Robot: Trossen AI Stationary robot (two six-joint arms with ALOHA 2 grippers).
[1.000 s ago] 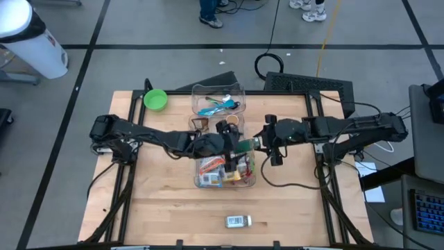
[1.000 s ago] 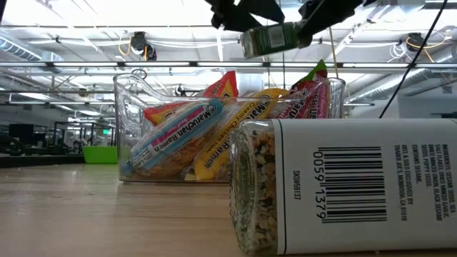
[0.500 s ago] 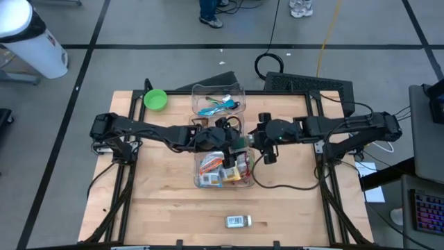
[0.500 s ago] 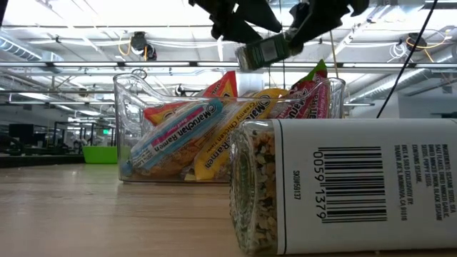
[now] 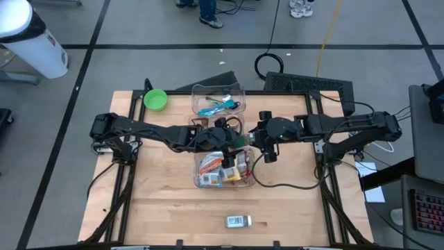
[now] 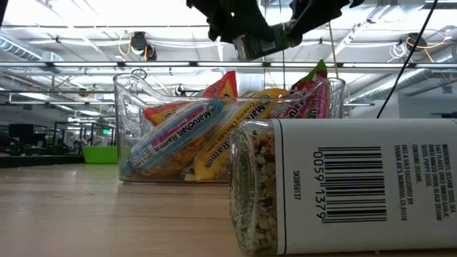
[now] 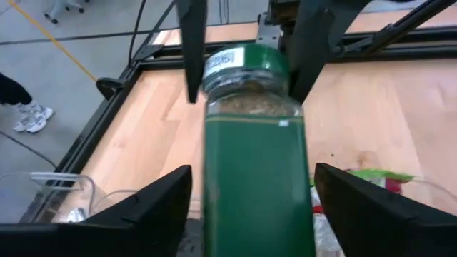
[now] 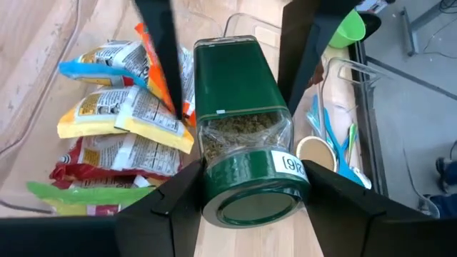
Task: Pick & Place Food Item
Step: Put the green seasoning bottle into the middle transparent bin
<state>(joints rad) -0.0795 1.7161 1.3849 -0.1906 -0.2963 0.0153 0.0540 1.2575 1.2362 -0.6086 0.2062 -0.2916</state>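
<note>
Jars: two; green spice jar [image 8: 246, 143] aloft, another [image 5: 238, 221] lying on table [image 5: 159, 201].
Bins: two clear.
Right gripper [image 8: 243, 203]: clamped on green jar's lid end.
Left gripper [image 7: 250, 207]: fingers straddle jar base; contact unclear.

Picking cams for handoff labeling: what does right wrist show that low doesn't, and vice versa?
Right wrist only: green cup, blue utensils in the second bin, and the jar's cap.
Low only: seed jar lying in the foreground, with its barcode.
Both: green jar held over the ramen bin, with ramen packs.
</note>
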